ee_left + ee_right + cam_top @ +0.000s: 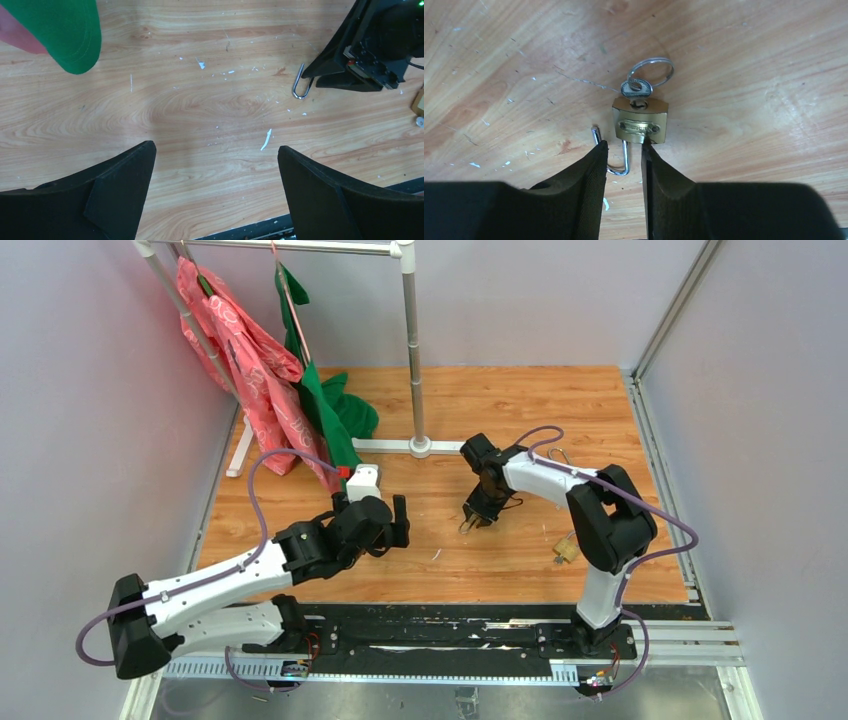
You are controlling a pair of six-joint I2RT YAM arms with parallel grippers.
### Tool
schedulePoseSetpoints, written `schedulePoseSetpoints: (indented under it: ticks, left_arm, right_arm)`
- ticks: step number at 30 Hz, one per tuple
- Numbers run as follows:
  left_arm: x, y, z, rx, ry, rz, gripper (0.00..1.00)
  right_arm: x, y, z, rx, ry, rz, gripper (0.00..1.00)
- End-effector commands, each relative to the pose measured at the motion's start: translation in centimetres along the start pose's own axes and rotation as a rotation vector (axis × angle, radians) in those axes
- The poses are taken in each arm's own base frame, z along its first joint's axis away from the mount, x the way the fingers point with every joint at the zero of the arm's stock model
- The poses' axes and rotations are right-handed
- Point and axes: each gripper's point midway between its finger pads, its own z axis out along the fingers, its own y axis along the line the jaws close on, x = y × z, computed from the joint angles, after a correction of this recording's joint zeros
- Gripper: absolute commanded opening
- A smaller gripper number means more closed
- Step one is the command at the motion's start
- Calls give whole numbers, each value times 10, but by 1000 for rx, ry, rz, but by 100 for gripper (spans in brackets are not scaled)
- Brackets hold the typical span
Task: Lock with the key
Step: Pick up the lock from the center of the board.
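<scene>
A brass padlock [640,125] lies flat on the wooden floor, with a silver key [636,89] in its keyhole and a key ring [654,70] on the key. Its steel shackle [625,155] is swung out of the body and points toward my right gripper [624,146]. The right jaws stand narrowly apart. One shackle leg lies in the gap, and the right fingertip [647,150] touches the lock's near corner. In the left wrist view, the shackle [298,85] pokes out from under the right gripper [478,518]. My left gripper [216,150] hovers wide open and empty, left of the lock.
A clothes rack post [412,360] with pink [245,360] and green [325,400] garments stands at the back left. A second small brass object [566,549] lies beside the right arm's base. A black rail [430,630] edges the near side. Walls close in left and right.
</scene>
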Motion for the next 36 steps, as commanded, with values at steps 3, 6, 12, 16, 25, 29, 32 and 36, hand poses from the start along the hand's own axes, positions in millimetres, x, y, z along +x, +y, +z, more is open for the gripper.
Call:
schedulePoseSetpoints:
  ticks: [3,6,12,16,25,29,32,36]
  left_arm:
    - [-4,10,-6,-16,-33,-48,100]
    - [-4,12,-7,-24,-40,-70,100]
    - [-11,5,-10,26,-74,-97,99]
    - [-18,-28,-18,201,-72,-127,99]
    - [-9,-75,-17,467,-70,-252,92]
    - [-20,-85,-17,506,-116,-298,87]
    - [-29,-82,-17,511,-167,-340,82]
    - [-41,-79,-14,520,-214,-384,77]
  right_arm:
    - [-3,-14,14,111,-54,8,15]
    - [-1,-9,12,88,-40,-22,0]
    - [8,21,-21,-155,-10,-94,0]
    - [16,41,-60,-430,-21,-59,0]
    - [30,70,-128,-752,10,-55,0]
    - [37,77,-149,-840,35,-60,0]
    - [41,80,-158,-864,57,-71,0]
    - [44,83,-167,-898,75,-73,0]
